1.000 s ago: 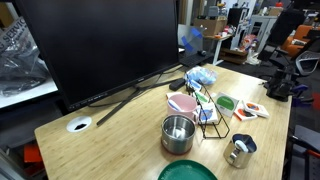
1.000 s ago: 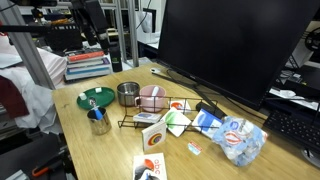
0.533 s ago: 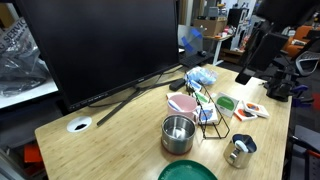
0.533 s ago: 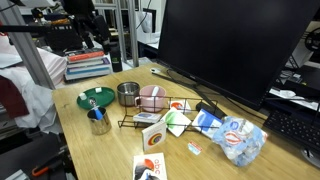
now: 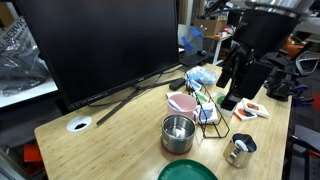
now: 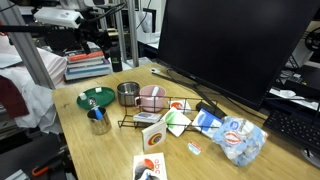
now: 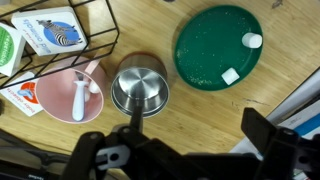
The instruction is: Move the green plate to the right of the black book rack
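The dark-green plate (image 7: 205, 45) lies flat on the wooden table with two small white pieces on it. It also shows at the table's edge in both exterior views (image 5: 187, 172) (image 6: 97, 98). The black wire book rack (image 5: 211, 116) (image 6: 150, 116) (image 7: 62, 42) stands beyond the steel pot (image 7: 140, 87), with cards leaning in it. My gripper (image 7: 190, 145) hangs high above the table, open and empty, and touches nothing. In an exterior view my gripper (image 5: 229, 88) hovers high beyond the plate and pot.
A pink bowl (image 7: 75, 95) with a white spoon sits beside the pot. A metal cup (image 5: 240, 150) stands near the plate. A small light-green card (image 5: 226, 103), other cards, a blue bag (image 6: 232, 137) and a large monitor (image 5: 100, 45) on its stand fill the back.
The arm has swung into the exterior view from the side and lowered toward the plate's end of the table. Nothing on the table has moved.
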{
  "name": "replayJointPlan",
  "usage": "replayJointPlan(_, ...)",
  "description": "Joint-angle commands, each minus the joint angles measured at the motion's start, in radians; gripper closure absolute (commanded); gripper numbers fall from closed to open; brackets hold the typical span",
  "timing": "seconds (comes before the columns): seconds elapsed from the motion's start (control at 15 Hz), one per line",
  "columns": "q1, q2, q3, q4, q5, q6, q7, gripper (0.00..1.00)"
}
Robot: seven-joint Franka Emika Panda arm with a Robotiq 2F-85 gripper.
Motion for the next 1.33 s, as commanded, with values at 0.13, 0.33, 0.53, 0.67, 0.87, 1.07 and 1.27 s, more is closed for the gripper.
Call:
replayJointPlan(0.13,-0.005,0.0,0.005,0.002,0.002,-0.002,-0.004,0.0)
replayJointPlan(0.33,-0.018,0.041,0.021,0.0,-0.028,0.034,0.03,0.0)
replayJointPlan(0.53,-0.009,0.133,0.032,-0.006,-0.016,0.079,0.03,0.0)
replayJointPlan(0.67,-0.006,0.217,0.044,-0.007,-0.008,0.114,0.034,0.0)
replayJointPlan(0.87,-0.004,0.342,0.06,0.006,0.035,0.158,0.016,0.0)
replayJointPlan(1.07,-0.012,0.421,0.07,0.007,0.008,0.202,0.075,0.0)
replayJointPlan(1.27,-0.017,0.427,0.075,-0.001,0.003,0.2,0.064,0.0)
